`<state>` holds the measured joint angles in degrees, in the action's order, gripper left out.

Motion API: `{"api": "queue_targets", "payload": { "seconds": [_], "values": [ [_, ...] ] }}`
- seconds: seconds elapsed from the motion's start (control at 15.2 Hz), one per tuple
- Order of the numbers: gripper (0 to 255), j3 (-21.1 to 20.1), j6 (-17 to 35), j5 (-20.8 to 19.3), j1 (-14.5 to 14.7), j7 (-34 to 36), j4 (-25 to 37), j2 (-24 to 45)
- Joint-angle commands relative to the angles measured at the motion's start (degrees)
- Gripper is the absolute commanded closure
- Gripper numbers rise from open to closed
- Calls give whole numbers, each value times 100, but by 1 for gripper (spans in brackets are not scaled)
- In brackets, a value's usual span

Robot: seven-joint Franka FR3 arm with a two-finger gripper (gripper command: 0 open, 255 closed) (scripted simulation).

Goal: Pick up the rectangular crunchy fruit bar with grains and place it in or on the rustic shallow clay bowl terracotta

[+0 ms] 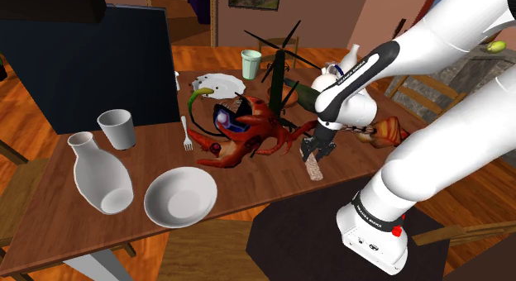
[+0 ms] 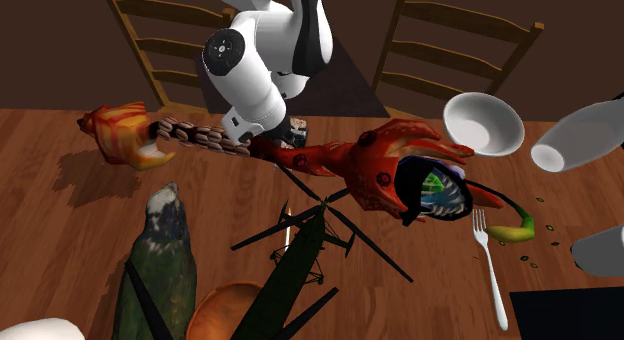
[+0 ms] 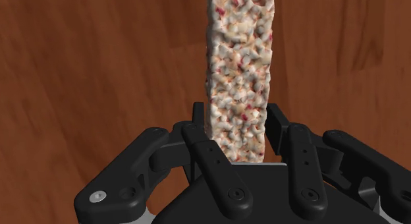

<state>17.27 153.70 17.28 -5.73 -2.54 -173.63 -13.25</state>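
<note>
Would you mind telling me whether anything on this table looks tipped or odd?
The white bottle beside the white bowl appears to stand upright, rather than lying on its side.

The long, pale, grainy fruit bar [image 3: 240,71], flecked red, is clasped at one end between the jaws and juts straight out beyond them. The orange-brown shallow bowl [image 2: 220,313] sits well apart from the jaws.

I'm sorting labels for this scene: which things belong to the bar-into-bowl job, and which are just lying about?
Job in hand:
- grainy fruit bar, clasped in the claw
- orange-brown shallow bowl

Lying about:
- white bowl
- white jug
- white cup
- fork
- red crab figure
- dark helicopter model
- pale green cup
</note>
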Motion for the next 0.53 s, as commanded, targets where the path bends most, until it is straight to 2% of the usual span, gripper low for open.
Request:
{"api": "queue_targets", "payload": {
  "seconds": [0.0,0.46],
  "values": [
    [255,-43,-277,-214,-92,42,-44,-24],
    [255,-306,-1216,-858,-557,585,-49,-1006]
  ]
}}
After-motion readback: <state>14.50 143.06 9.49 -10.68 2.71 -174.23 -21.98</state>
